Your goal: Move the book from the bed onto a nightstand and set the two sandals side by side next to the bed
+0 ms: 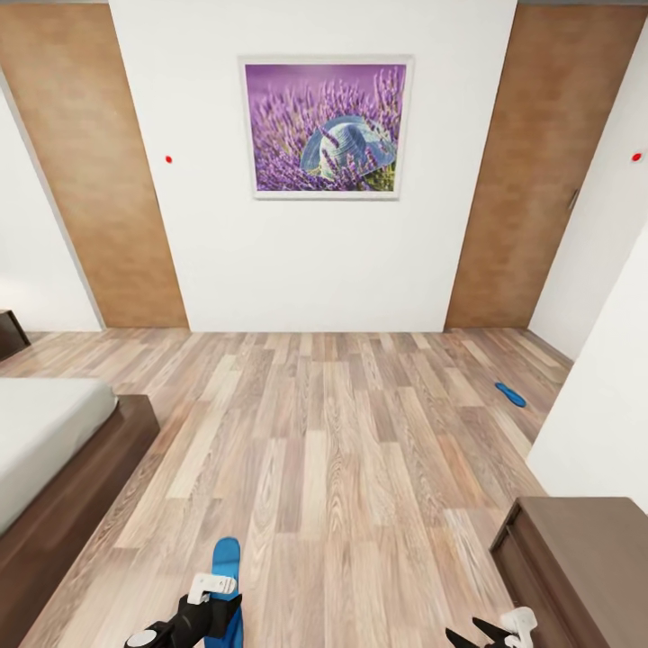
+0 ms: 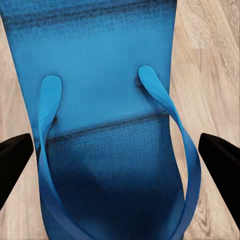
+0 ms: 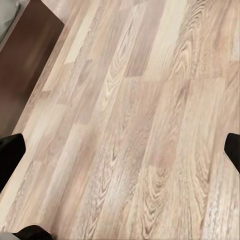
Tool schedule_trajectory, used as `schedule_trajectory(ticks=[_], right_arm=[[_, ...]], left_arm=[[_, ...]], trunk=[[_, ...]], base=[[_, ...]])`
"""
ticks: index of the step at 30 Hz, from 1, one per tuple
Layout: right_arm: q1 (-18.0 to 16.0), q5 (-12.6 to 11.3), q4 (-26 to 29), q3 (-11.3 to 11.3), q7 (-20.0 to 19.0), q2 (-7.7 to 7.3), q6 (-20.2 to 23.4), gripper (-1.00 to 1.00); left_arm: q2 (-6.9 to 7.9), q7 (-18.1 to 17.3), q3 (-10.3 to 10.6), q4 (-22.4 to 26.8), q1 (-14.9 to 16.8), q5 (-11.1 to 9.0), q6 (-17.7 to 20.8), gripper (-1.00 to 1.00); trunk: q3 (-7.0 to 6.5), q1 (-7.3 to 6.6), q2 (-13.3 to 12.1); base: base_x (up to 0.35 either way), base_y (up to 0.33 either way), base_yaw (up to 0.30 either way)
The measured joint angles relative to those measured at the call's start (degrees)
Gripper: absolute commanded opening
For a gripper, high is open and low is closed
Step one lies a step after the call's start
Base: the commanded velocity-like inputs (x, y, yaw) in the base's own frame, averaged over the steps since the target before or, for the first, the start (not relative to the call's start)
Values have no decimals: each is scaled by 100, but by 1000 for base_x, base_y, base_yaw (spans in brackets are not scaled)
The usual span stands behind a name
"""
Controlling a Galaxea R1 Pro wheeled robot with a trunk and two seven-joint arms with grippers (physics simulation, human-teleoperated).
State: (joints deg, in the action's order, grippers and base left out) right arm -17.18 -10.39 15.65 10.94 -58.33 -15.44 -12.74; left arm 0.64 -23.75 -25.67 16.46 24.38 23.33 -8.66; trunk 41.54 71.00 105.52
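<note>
Left gripper's black fingers (image 2: 15,160) stand spread wide either side of a flat bright blue sandal (image 2: 107,125), not visibly pressing on it.

That foot-shaped sandal sits at the left gripper (image 1: 214,601), low over the near wood-plank floor (image 1: 342,450), though I cannot tell whether it is lifted or resting there. It looks light and thin with a bendy sole and soft looped straps, probably a bit floppy, so its edges near the middle seem the surest hold. The second blue sandal (image 1: 510,394) lies far right on the floor by the white wall, well apart from the first. The pale grey mattress bed with dark brown frame (image 1: 72,486) is at the left. The right gripper (image 1: 504,628) hangs spread and empty over bare planks.
</note>
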Motion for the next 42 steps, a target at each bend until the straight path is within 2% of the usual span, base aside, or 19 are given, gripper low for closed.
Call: schedule_trajectory(ticks=[24, 28, 34, 42], right_arm=[[0, 0, 0, 0, -1, 0, 0, 100], [105, -125, -129, 131, 84, -90, 133, 100], [106, -316, -323, 141, 66, -57, 332, 100], [106, -587, -581, 129, 47, -55, 597, 100]], left_arm=[[0, 0, 2, 0, 0, 0, 0, -100], [95, 9, -38, -100, -61, 36, -34, -100], [-54, 10, -44, -80, -61, 24, -28, -100], [-79, 10, -48, -72, -61, 23, -29, -100]], trunk=[[0, 1, 0], [0, 3, 0], [0, 4, 0], [0, 4, 0]], base=[[313, 0, 0], [0, 0, 0], [0, 0, 0], [0, 0, 0]])
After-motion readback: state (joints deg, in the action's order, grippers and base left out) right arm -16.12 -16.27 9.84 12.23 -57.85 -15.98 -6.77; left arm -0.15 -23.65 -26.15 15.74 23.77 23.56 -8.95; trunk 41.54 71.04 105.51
